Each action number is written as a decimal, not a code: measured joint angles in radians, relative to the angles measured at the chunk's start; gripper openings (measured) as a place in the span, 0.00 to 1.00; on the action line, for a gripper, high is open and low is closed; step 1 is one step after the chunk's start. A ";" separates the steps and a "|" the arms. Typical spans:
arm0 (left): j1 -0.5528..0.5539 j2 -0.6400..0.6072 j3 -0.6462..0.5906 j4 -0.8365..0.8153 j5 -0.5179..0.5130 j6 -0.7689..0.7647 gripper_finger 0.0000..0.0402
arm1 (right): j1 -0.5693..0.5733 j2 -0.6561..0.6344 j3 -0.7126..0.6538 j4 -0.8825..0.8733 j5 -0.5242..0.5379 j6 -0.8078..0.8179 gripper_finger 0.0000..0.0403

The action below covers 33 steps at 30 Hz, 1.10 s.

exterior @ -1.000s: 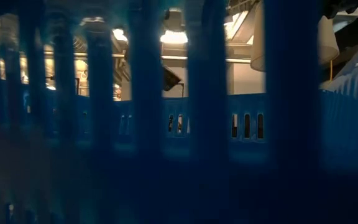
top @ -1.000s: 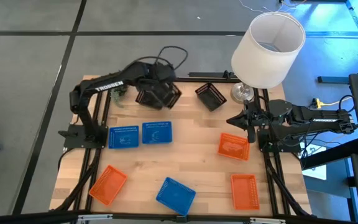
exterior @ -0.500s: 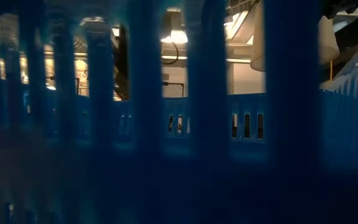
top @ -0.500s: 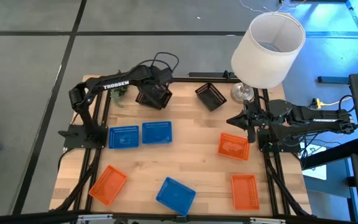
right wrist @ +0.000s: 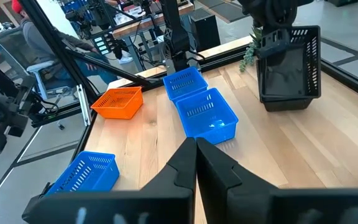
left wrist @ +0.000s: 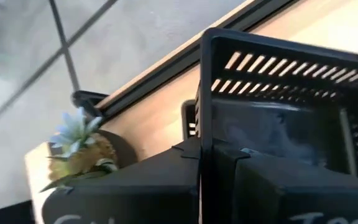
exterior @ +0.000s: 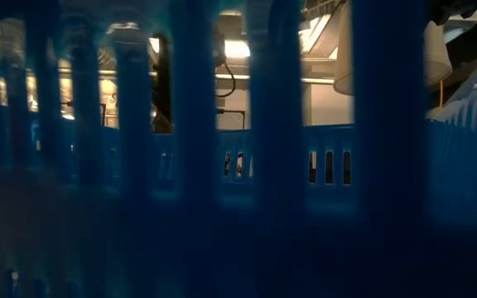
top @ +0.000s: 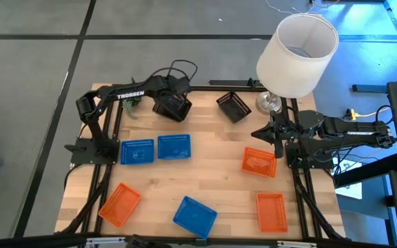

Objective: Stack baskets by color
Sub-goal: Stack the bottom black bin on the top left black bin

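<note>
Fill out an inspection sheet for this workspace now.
Surface: wooden table, baskets scattered, none stacked yet.
Job's things: three black baskets seen, one held tilted at the far edge, one beneath it, one loose; three blue baskets; three orange baskets.
Clutter: white lampshade at the far right corner; small plant at the far left.
Grippers: left gripper shut on the black basket's wall; right gripper shut, empty, at the right edge.
Cables: black loop above the left arm.
Surroundings: grey floor; lab equipment beyond.
</note>
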 joint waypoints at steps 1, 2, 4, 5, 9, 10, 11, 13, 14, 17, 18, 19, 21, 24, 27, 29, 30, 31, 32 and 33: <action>0.001 0.000 -0.002 0.013 0.009 -0.007 0.00 | 0.000 0.000 0.000 0.000 0.000 0.000 0.03; 0.000 0.000 -0.002 0.027 0.015 -0.012 0.00 | 0.000 0.000 0.000 0.000 0.000 0.000 0.03; -0.006 0.000 -0.002 0.049 0.021 -0.014 0.00 | 0.000 0.000 0.000 0.000 0.000 0.000 0.03; -0.008 0.000 -0.002 0.057 0.022 -0.014 0.00 | 0.000 0.000 0.000 0.000 0.000 0.001 0.03; -0.010 0.000 -0.002 0.065 0.043 -0.045 0.00 | 0.000 0.000 0.000 0.000 0.000 0.003 0.03; -0.010 0.000 -0.002 0.066 0.048 -0.054 0.00 | 0.000 0.000 0.000 0.000 0.000 0.003 0.03; -0.010 0.000 -0.002 0.067 0.048 -0.056 0.00 | 0.000 0.000 0.000 0.000 0.000 0.003 0.03; -0.010 0.000 -0.002 0.074 0.049 -0.057 0.00 | 0.000 0.000 0.000 0.000 0.000 0.003 0.03; -0.010 0.000 -0.002 0.076 0.048 -0.057 0.00 | 0.000 0.000 0.000 0.000 0.000 0.003 0.03; -0.009 0.002 -0.002 0.077 0.049 -0.043 0.00 | 0.000 0.000 0.000 0.000 0.000 0.003 0.03; -0.009 0.005 -0.002 0.079 0.049 -0.037 0.00 | 0.000 0.000 0.000 0.000 0.000 0.003 0.03; -0.007 0.006 -0.003 0.079 0.052 -0.034 0.00 | 0.000 0.000 0.000 0.000 0.000 0.003 0.03; -0.002 0.006 -0.003 0.079 0.053 -0.038 0.00 | 0.000 0.000 0.000 0.001 0.000 0.003 0.03; -0.001 0.016 -0.003 0.085 0.053 -0.028 0.00 | 0.000 0.000 0.000 0.001 0.000 0.003 0.03; 0.005 0.019 -0.004 0.086 0.072 0.004 0.02 | 0.000 0.000 0.000 0.001 0.000 0.003 0.03; 0.004 0.029 -0.003 0.089 0.072 0.006 0.06 | 0.000 0.000 0.000 0.001 0.000 0.003 0.03; 0.006 0.035 -0.003 0.087 0.073 0.006 0.08 | 0.000 0.000 0.000 0.001 0.000 0.003 0.03; 0.008 0.039 -0.004 0.085 0.070 0.007 0.10 | 0.000 0.000 0.000 0.001 0.000 0.003 0.03; 0.009 0.041 -0.004 0.088 0.058 0.002 0.12 | 0.000 0.000 0.000 0.001 0.000 0.003 0.03; 0.009 0.043 -0.003 0.091 0.049 -0.007 0.13 | 0.000 0.000 0.000 0.001 0.000 0.003 0.03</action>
